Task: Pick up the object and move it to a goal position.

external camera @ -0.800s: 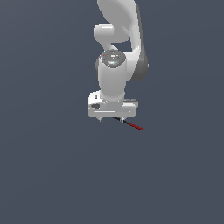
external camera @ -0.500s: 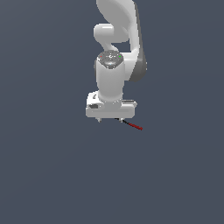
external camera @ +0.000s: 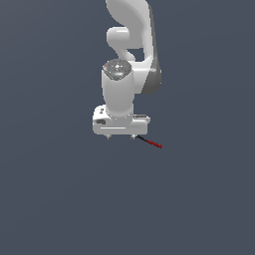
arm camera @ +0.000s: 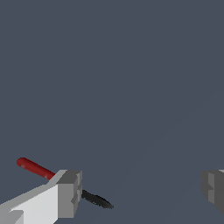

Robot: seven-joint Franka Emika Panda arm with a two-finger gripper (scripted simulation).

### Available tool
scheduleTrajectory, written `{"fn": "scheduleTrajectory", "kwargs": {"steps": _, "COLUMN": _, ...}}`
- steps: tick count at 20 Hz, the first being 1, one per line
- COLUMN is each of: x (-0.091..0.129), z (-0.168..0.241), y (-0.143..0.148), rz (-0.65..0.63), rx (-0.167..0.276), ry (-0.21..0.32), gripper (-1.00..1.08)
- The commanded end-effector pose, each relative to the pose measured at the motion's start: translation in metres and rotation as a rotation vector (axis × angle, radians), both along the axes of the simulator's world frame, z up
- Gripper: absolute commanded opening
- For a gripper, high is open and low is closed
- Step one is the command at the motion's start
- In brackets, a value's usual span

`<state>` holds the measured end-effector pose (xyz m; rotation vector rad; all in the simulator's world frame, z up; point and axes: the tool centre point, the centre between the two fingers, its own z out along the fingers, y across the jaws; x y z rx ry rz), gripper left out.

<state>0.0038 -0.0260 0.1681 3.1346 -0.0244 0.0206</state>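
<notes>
1. Plainly, the white arm (external camera: 130, 60) reached down from the top of the exterior view, with its gripper (external camera: 121, 136) pointing downward over the flat grey surface (external camera: 60, 199).
2. The fingers (arm camera: 65, 192) were spread wide: in the wrist view one grey pad sat near one edge and the other pad near the opposite edge, with bare surface between them.
3. Nothing was pinched between the pads.
4. The object (external camera: 150, 143), a thin rod, lay just beside the gripper, stretching away toward the exterior view's right and slanting slightly downward in that picture.
5. In the exterior view its black end lay nearest the gripper, close under the finger on the exterior view's right, and its red part pointed away.
6. In the wrist view the object (arm camera: 35, 168) passed behind one finger, the red length showing on the outer side and the black tip on the inner side, toward the gap.
7. Whether that finger touched the rod could not be told.
8. The surface around it was plain dark grey.
</notes>
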Motion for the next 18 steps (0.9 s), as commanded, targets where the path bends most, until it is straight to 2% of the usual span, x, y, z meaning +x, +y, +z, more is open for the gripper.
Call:
{"fn": "scheduleTrajectory", "kwargs": {"steps": 1, "x": -0.001, "z": -0.001, "y": 0.002, "rz": 0.012, "rx": -0.001, "ry": 0.001, "gripper": 1.0}}
{"fn": "scheduleTrajectory", "kwargs": {"steps": 10, "x": -0.01, "z": -0.019, "y": 0.016, "rz": 0.155, "rx": -0.008, "ry": 0.006, "gripper": 1.0}}
{"fn": "scheduleTrajectory", "kwargs": {"steps": 18, "x": -0.029, "z": -0.047, "y": 0.042, "rz": 0.409, "rx": -0.016, "ry": 0.014, "gripper": 1.0}}
